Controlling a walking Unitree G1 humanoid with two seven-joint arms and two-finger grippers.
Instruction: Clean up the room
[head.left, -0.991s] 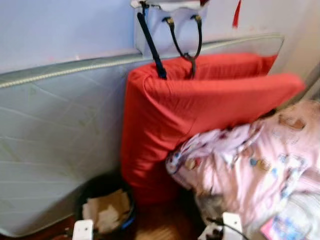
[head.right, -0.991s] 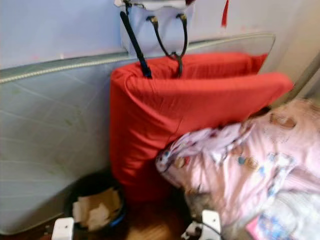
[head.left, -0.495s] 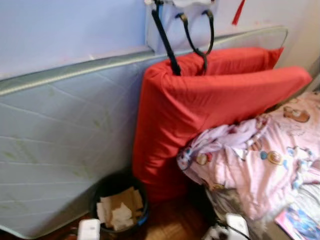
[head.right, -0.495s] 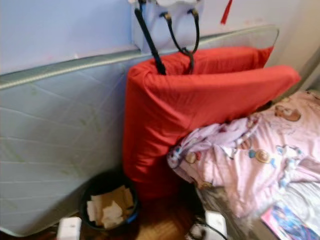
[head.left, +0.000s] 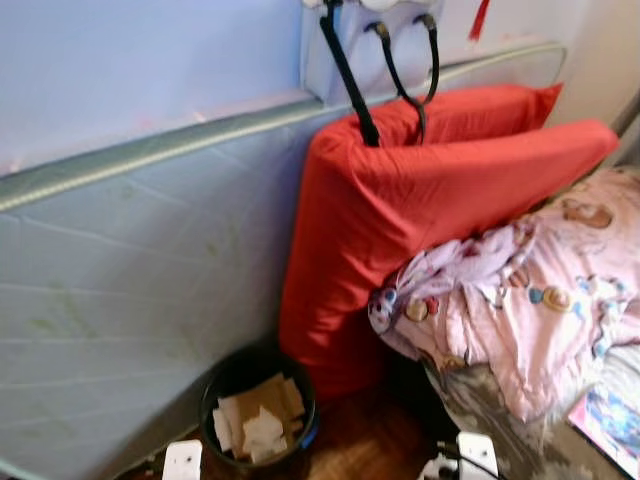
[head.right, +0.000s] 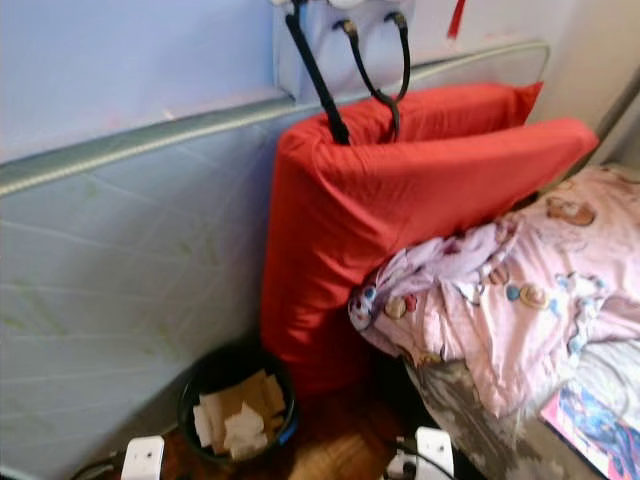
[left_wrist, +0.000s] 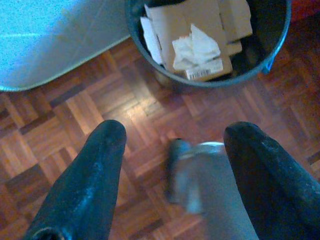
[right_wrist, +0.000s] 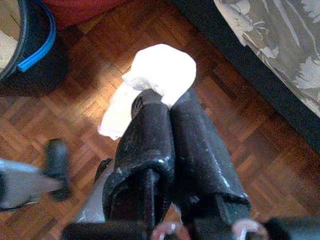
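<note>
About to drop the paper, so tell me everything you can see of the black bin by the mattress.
The bin is a round black bucket with a blue handle on its rim. It stands upright on the parquet floor, open, between the grey mattress and the red cushion, which it looks close to or touching. Brown cardboard, one piece with a barcode label, and crumpled white paper lie inside.

Before you, bin (head.left: 258, 412) on the floor (left_wrist: 60, 115) with paper (left_wrist: 196, 47) in it, mattress (head.left: 130, 300) behind and left, cushion (head.left: 420, 210) right of the bin, blanket (head.left: 520, 300) on the bed (head.right: 480, 410) further right, bag (head.left: 375, 45) above the cushion.
</note>
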